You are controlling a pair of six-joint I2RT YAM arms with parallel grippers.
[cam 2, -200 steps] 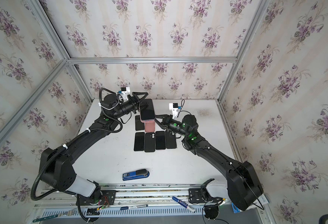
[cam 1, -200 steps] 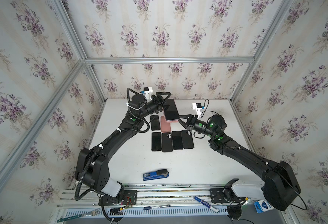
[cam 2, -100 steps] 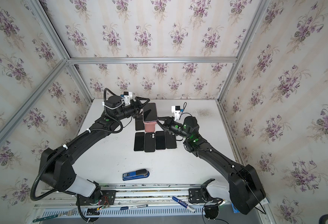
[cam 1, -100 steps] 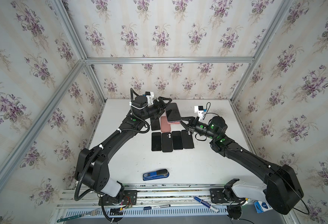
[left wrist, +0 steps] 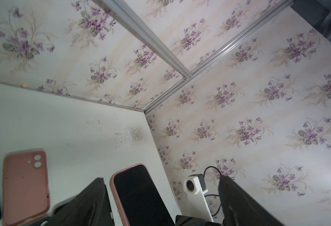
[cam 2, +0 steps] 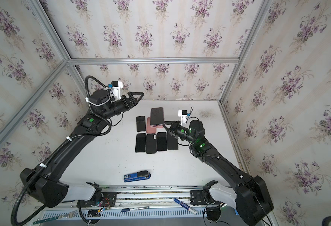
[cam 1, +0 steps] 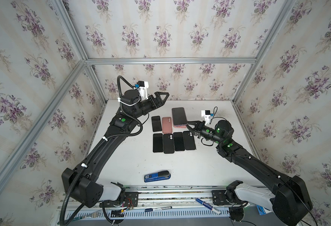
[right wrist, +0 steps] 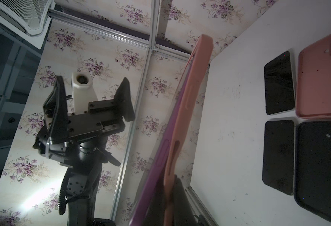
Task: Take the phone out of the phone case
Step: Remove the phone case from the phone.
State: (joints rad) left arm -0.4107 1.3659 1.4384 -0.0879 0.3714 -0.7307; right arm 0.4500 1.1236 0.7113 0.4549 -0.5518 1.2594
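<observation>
Your left fingers (right wrist: 122,97) have just released and backed off left. Your right fingers (cam 1: 192,123) alone clench the phone (cam 1: 178,116) by its near corner, aloft over the far bench (cam 1: 209,166), its pink case (right wrist: 196,82) still on.

**Left fingers spread, right clamped**

My left arm (cam 1: 106,144) rises from the near-left base toward the far left, with the elbow bent and the wrist lifted high above the table. My left gripper (cam 1: 161,100) points right, its fingers spread wide apart. My right arm (cam 1: 258,164) stretches from the near-right base toward the far centre, forearm low. My right gripper (cam 1: 188,123) points left, pinched tight on the near-right corner of the pink-cased phone (cam 1: 178,116), which it holds up off the table.
</observation>
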